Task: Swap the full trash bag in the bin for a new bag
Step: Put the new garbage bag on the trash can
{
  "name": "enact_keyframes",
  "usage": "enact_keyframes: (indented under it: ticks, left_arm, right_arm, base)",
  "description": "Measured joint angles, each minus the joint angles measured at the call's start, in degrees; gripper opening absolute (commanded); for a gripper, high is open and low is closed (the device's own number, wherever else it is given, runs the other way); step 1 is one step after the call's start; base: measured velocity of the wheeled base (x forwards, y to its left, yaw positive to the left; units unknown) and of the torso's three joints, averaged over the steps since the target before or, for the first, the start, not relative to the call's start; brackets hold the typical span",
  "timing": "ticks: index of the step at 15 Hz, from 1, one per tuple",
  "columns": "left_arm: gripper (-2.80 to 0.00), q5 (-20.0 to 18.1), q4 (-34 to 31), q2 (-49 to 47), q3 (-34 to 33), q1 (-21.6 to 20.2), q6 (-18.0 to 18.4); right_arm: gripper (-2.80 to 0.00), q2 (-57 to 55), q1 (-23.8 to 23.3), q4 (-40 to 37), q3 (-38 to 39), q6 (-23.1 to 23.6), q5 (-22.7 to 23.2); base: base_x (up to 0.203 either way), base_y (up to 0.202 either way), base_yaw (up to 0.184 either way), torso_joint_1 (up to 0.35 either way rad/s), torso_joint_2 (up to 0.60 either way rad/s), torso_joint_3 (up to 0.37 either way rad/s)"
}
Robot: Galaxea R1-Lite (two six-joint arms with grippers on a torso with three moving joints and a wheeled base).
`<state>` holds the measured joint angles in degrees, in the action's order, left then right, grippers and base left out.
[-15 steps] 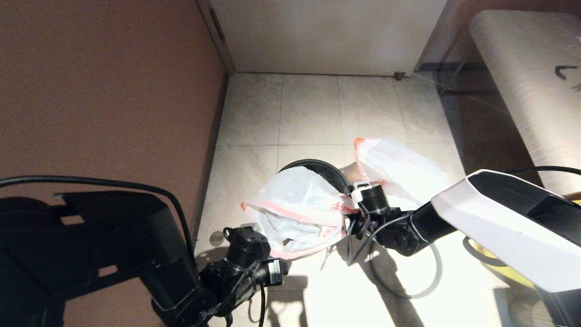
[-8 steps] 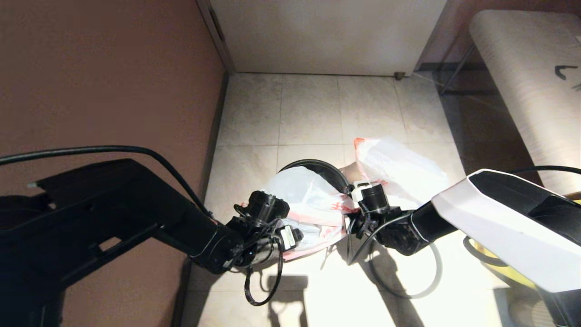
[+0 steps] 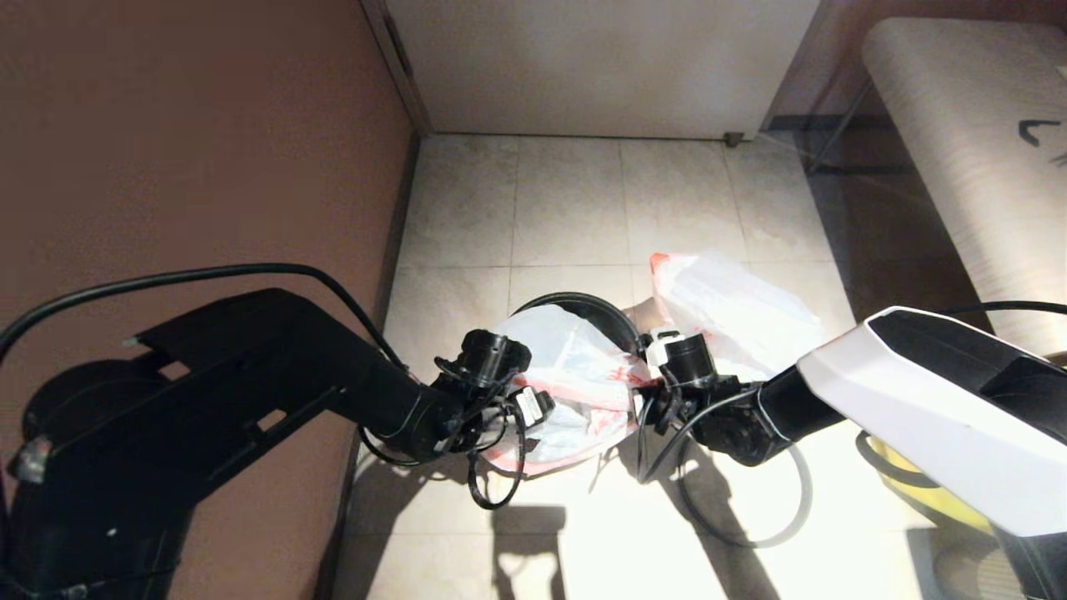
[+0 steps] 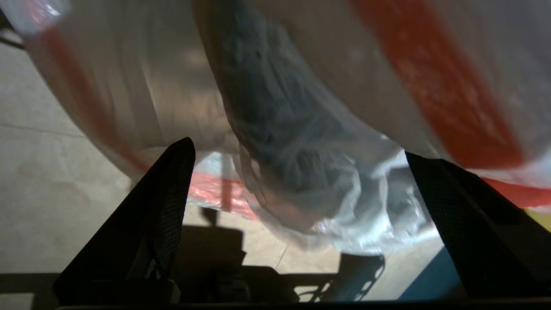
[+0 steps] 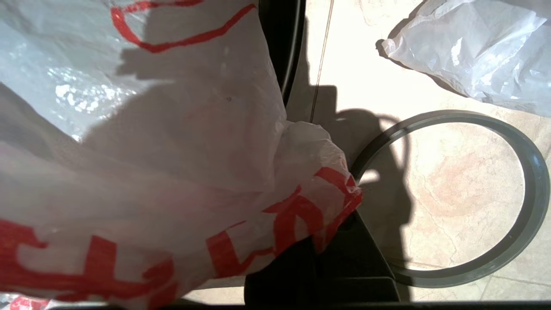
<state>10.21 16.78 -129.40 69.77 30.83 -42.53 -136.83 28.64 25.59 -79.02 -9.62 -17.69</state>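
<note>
Head view: the right gripper (image 3: pixel 640 379) pinches the new bag's (image 3: pixel 575 375) edge over the bin (image 3: pixel 596 307), the left gripper (image 3: pixel 533 410) at its opposite edge; the full trash bag (image 3: pixel 733 308) lies beyond the right gripper. Left wrist view: fingers (image 4: pixel 165 202) spread wide, bag film between them, bare floor (image 4: pixel 38 193) beside. Right wrist view: jaws clamped on the red-printed edge, the grey hoop (image 5: pixel 523 224) flat on tile just beside.

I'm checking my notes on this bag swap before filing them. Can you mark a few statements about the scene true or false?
1. The right gripper is shut on the new bag. True.
2. The grey hoop sits on the bin. False: it lies on the floor beside it.
3. The left gripper is open beside the new bag. True.
4. The full trash bag is inside the bin. False: it lies on the floor beyond it.
</note>
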Motion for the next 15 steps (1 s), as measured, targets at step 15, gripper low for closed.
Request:
enact_keyframes:
  ticks: [15]
  left_arm:
    - [-2.8,1.2,-3.8,-6.7,12.4,-3.0,0.0]
  right_arm:
    - [-2.8,1.0,1.8,0.3,4.9,-0.1,0.1]
  base:
    - [0.0,0.0,0.0,0.0,0.0,0.0]
